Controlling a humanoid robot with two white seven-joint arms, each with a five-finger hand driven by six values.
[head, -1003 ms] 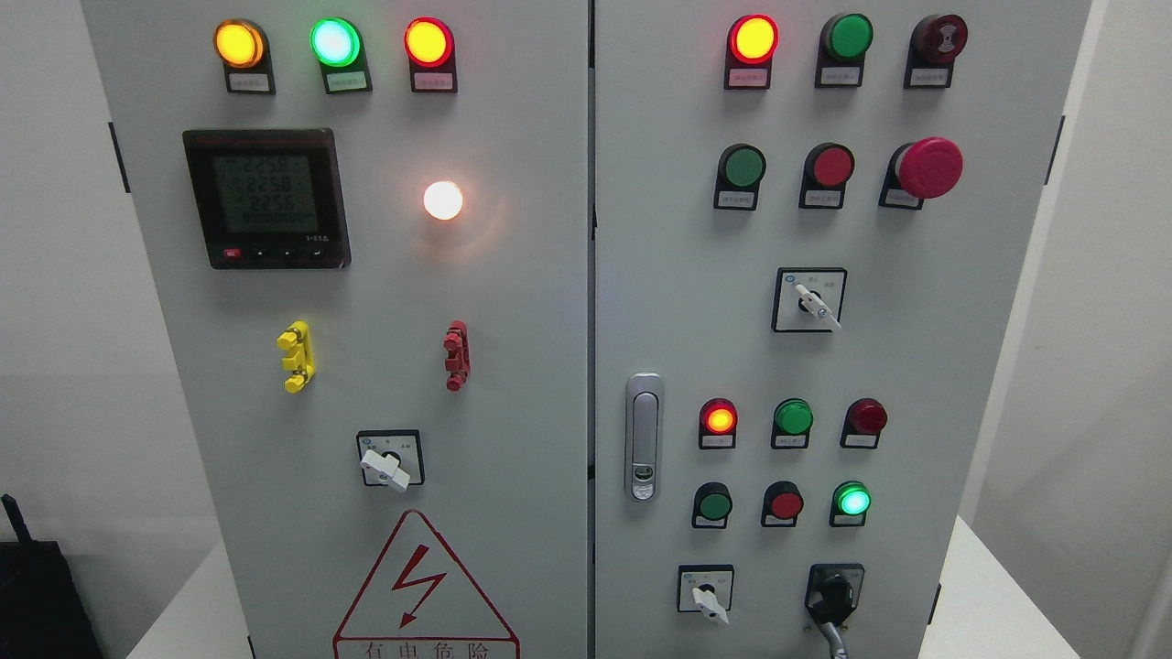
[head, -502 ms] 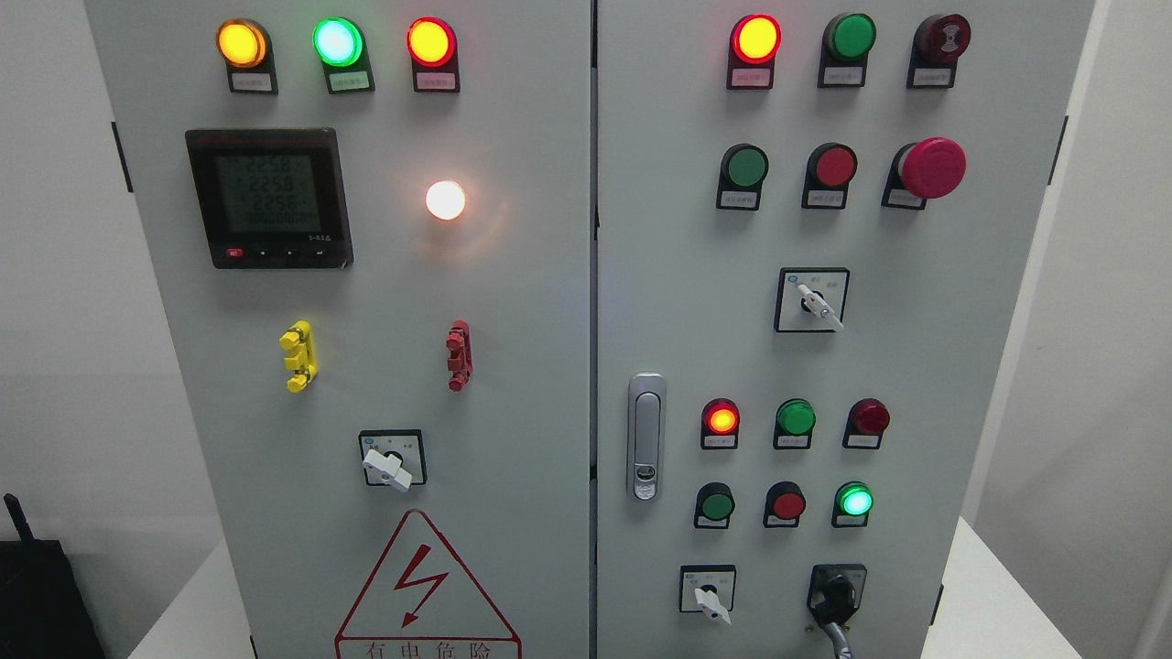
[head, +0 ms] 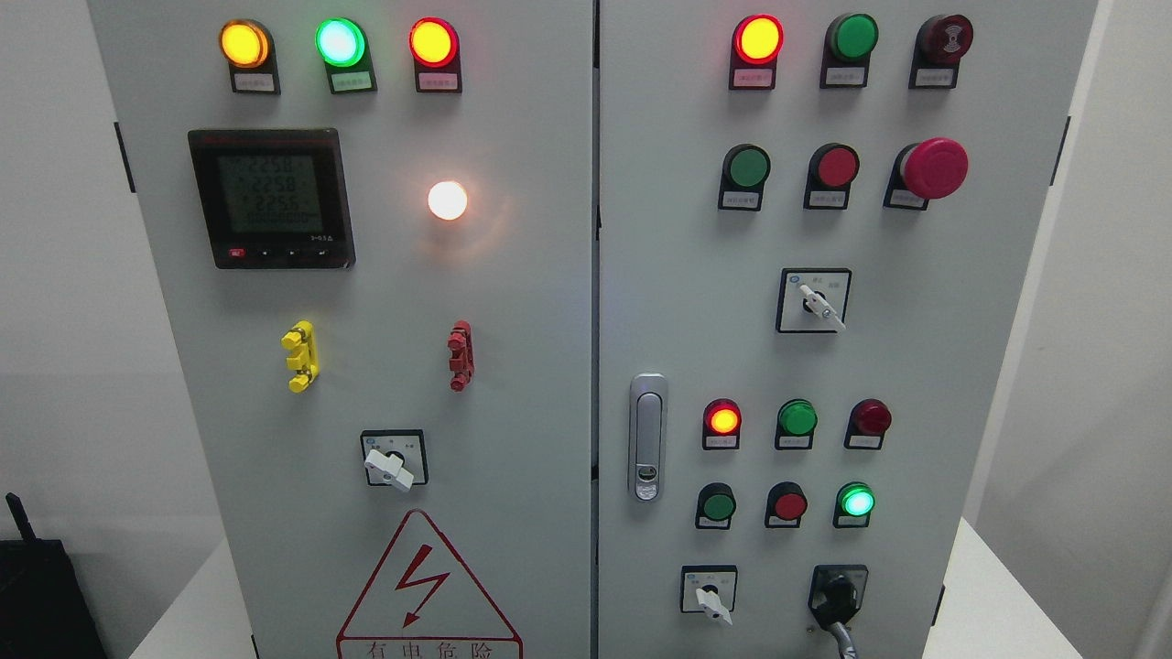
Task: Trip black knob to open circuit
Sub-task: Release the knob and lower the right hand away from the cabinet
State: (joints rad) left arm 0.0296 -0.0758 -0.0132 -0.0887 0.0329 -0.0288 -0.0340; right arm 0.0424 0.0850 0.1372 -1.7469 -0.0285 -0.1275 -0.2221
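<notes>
- White walls and a white tabletop [head: 998, 604] are seen behind a grey two-door control cabinet [head: 513, 366].
- Black knob [head: 837, 595] is mounted at the right door's lower right corner.
- Red warning triangle [head: 428, 590] is printed with a lightning bolt and "有电危险".
- Digital meter [head: 271, 198] is lit; its digits are blurred.
- Neither robot hand is in view, so their state cannot be told.

Head view: no robot arm, wrist or hand in frame. Neither the left nor the right arm enters from the bottom or side edges. Pose and finger state unreadable.
</notes>
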